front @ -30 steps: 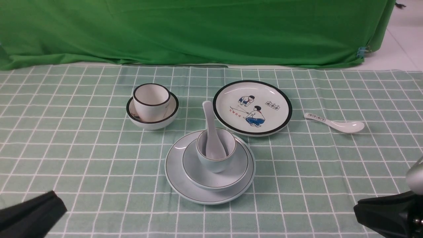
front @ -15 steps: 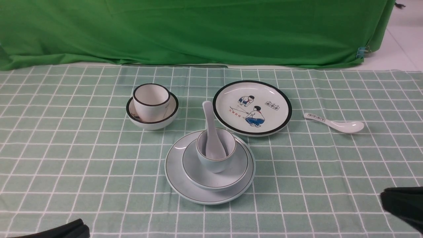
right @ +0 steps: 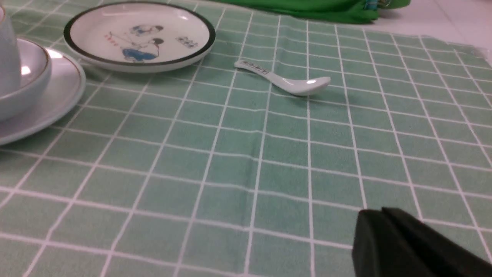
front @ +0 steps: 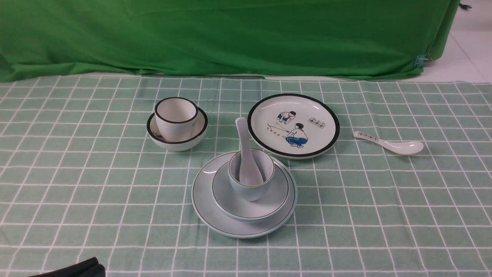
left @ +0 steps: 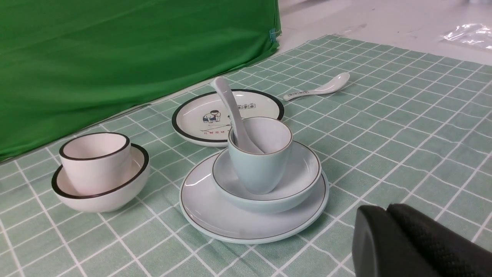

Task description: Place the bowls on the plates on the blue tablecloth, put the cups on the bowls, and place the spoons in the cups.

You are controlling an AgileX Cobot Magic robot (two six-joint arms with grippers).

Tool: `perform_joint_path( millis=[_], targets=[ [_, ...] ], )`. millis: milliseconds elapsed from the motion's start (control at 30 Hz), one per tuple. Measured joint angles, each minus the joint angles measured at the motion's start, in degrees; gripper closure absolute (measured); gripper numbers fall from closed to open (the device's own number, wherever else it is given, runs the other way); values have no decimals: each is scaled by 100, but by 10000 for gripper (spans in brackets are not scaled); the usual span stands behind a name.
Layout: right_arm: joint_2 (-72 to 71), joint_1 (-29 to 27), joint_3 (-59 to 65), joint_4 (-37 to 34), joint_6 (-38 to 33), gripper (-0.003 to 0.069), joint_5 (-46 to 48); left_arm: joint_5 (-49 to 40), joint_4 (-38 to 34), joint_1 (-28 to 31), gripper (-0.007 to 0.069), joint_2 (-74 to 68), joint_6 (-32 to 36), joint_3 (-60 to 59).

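Right of the cartoon plate (front: pixel 293 125), the printed spoon (front: pixel 388 143) lies flat on the blue tablecloth (front: pixel 384 192), long axis across the worktop, bowl end outward, handle toward the plate. Right gripper (right: pixel 388 227) sits nearer, spoon ahead of its clenched, empty fingers. Left gripper (left: pixel 388 225) also looks pressed together, holding nothing. Black-rimmed bowl (front: pixel 177 132) with its cup (front: pixel 176 117) remains off-plate. Since earlier, left arm has come down; right one has left the front view.
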State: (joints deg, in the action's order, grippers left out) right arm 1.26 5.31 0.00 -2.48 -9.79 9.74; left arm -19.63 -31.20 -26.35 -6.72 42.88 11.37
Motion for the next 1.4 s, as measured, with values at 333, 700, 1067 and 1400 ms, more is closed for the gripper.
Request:
perform_joint_path(
  millis=[333,700,1067,1400],
  targets=[
    [-118,-50,31,5,19,643,362,-34,138,0,615,0,0,-24],
    [-118,-50,31,5,24,628,373,-34,151,0,615,4,0,-24],
    [-118,-50,31,5,135,603,373,-34,151,0,615,4,0,-24],
    [-118,-50,31,5,135,578,373,521,1650,469,615,77,-1534,-64]
  ],
)
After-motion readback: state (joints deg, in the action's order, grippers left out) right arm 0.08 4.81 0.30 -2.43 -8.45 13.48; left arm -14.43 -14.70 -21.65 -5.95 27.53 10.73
